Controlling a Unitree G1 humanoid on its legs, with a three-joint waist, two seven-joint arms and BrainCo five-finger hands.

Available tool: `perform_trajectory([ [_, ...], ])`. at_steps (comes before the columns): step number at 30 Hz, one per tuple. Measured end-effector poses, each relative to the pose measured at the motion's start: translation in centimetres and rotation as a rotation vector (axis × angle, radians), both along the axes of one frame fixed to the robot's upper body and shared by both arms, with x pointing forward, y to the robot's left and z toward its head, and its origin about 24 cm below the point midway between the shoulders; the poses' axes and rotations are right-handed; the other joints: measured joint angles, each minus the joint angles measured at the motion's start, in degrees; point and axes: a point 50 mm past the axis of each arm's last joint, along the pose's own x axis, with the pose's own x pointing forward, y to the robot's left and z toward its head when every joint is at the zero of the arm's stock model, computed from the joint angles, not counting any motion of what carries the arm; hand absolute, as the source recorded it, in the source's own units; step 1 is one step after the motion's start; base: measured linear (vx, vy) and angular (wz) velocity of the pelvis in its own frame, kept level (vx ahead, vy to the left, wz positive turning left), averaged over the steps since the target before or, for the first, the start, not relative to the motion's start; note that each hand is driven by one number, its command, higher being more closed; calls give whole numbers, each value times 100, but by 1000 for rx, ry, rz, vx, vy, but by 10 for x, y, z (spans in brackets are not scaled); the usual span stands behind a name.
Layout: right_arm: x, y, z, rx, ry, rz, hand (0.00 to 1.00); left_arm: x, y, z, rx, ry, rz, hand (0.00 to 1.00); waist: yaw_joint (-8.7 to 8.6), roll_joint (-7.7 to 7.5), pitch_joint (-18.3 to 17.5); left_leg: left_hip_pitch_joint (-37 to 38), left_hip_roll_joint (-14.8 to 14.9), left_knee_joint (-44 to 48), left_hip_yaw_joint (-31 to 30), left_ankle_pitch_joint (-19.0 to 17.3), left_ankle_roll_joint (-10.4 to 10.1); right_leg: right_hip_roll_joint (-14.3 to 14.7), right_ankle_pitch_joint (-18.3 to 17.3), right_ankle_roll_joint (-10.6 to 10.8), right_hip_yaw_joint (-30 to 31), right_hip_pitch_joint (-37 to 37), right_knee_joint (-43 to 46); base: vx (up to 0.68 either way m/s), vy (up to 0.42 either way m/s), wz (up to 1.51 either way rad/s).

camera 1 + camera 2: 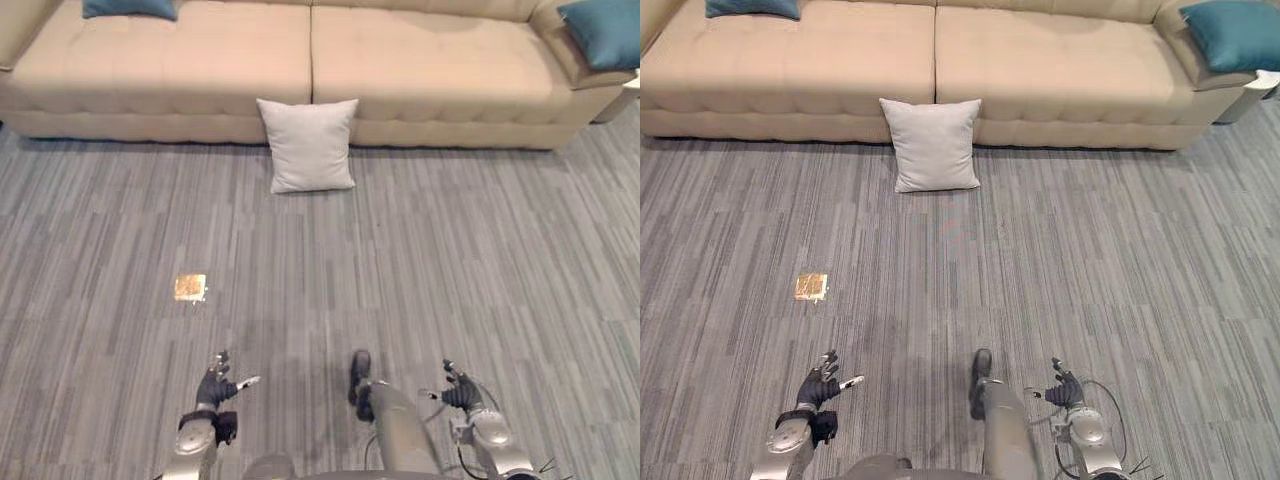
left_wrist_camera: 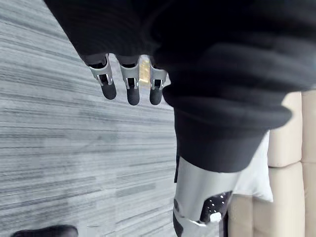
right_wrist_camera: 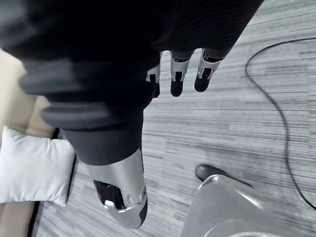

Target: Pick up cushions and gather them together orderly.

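- The white cushion stands well ahead of both hands, on the floor by the sofa. The hands are the nearest things to the camera.
- The left hand hangs low over the grey striped carpet at the lower left and holds nothing. In its wrist view the fingers are straight, side by side and slightly apart, with the thumb set off from them and carpet past the tips.
- The right hand hangs low at the lower right, about level with the left. Its fingers form a straight, loosely spread row, also empty, with carpet beyond them.
- A small gold-coloured square patch lies flat on the carpet ahead of the left hand, well apart from both the hand and the sofa.
- Farther out, the white cushion stands upright on the carpet, leaning back against the front of the beige sofa. It is in front of the join between the two seat sections.
- On the sofa seat at the far left, toward the back, lies the left teal cushion, partly cut off by the picture's edge.
- At the sofa's right end, by the arm, rests the right teal cushion, also partly cut off.
- The three cushions are well apart from one another.
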Motion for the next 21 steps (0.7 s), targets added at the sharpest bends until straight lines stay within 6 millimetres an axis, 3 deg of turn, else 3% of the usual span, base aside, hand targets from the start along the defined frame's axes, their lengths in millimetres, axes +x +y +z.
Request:
perform_trajectory([
  [1, 0, 1, 0, 0, 1, 5, 0, -1, -1, -1, -3, 4, 1, 0, 44, 23, 21, -296, 150, 724, 19, 294, 29, 84, -43, -20, -18, 281, -200, 748, -209, 11],
  [2, 1, 5, 0, 7, -3, 11, 0, -2, -1, -1, -4, 5, 1, 0, 151, 9, 94, -1011, 467, 2350, 230, 100, 325, 297, -81, -80, 32, 975, -711, 609, -132, -4],
  [4, 4, 11, 0, 30, -17, 4, 0, -2, -1, -1, -6, 4, -1, 0, 330, -150, 193, -1818, 446, 2933, 572, -154, 729, 306, -93, -95, 159, 1894, -1381, 630, -89, -5],
  [6, 8, 11, 3, 38, -36, -1, 0, -1, -1, -1, -7, 3, -2, 0, 460, -244, 236, -2375, 257, 2497, 787, -228, 844, 238, -147, -63, 312, 2377, -1795, 557, -3, -19],
  [8, 15, 10, 7, 40, -57, -3, 0, -3, 0, -1, -6, 7, 0, 0, 613, -299, 277, -2937, -133, 1138, 689, -189, 781, 82, -327, 143, 499, 2733, -2054, 499, 88, -47],
  [10, 17, 8, 8, 37, -66, -21, 0, -14, 0, -6, -9, 38, 13, 0, 779, -195, 256, -3001, -374, -1673, 381, 475, 153, 16, -594, 375, 817, 3226, -2365, 581, 196, -79],
  [11, 16, 9, 6, 36, -58, -27, 0, -19, 2, -8, -6, 53, 18, 0, 859, -189, 258, -2973, -337, -1642, 409, 1006, 210, 38, -713, 432, 952, 3410, -2408, 613, 255, -79],
  [12, 13, 12, 2, 43, -40, -31, 0, -23, 2, -11, -12, 69, 31, 0, 903, -310, 189, -3011, -463, -1297, 396, 1159, 600, -156, -770, 416, 1098, 3474, -2269, 765, 345, -39],
  [13, 13, 10, 3, 41, -46, -33, 0, -21, 4, -10, -12, 62, 48, 0, 859, -398, 120, -3048, -625, -1053, 449, 924, 940, -349, -754, 428, 1182, 3240, -1711, 645, 285, -11],
  [14, 12, 10, 3, 41, -44, -38, 0, -21, 3, -11, -15, 61, 45, 0, 815, -443, 93, -3015, -705, -941, 491, 758, 999, -454, -750, 452, 1262, 3102, -1262, 810, 356, 6],
  [15, 9, 9, 1, 43, -36, -44, 0, -23, 1, -13, -21, 72, 48, 0, 756, -501, 91, -2776, -829, -815, 634, 490, 1200, -649, -594, 759, 1452, 2812, -214, 547, 223, -4],
  [16, 4, 10, -3, 50, -17, -48, 0, -27, 1, -16, -23, 94, 50, 0, 743, -567, 106, -2309, -987, -824, 759, 182, 1328, -862, -56, 1467, 1703, 2398, 1222, 804, 313, -12],
  [17, 2, 12, -5, 53, -7, -47, 0, -29, 2, -17, -21, 104, 52, 0, 735, -569, 110, -2053, -1036, -837, 796, 42, 1365, -935, 161, 1679, 1755, 2149, 1991, 643, 208, -23],
  [18, -1, 15, -9, 56, 20, -38, 0, -31, 4, -18, -17, 119, 55, 0, 712, -541, 128, -1442, -1108, -970, 836, -168, 1413, -1121, 78, 1409, 1564, 1734, 3295, 635, 189, -22],
  [19, -5, 17, -11, 55, 35, -27, 0, -33, 5, -19, -12, 123, 56, 0, 681, -511, 128, -945, -1136, -1193, 856, -213, 1421, -1285, -99, 880, 1218, 1495, 3864, 692, 168, -23],
  [20, -5, 19, -11, 47, 33, -8, 0, -33, 5, -18, -7, 124, 54, 0, 604, -399, 89, -296, -1116, -1694, 774, -213, 1422, -1283, -311, 534, 716, 1033, 3958, 439, 100, -11],
  [21, -5, 19, -11, 45, 30, -5, 0, -33, 6, -18, -4, 123, 54, 0, 576, -372, 76, -198, -1100, -1800, 757, -214, 1422, -1246, -341, 513, 636, 944, 3889, 643, 82, 7],
])
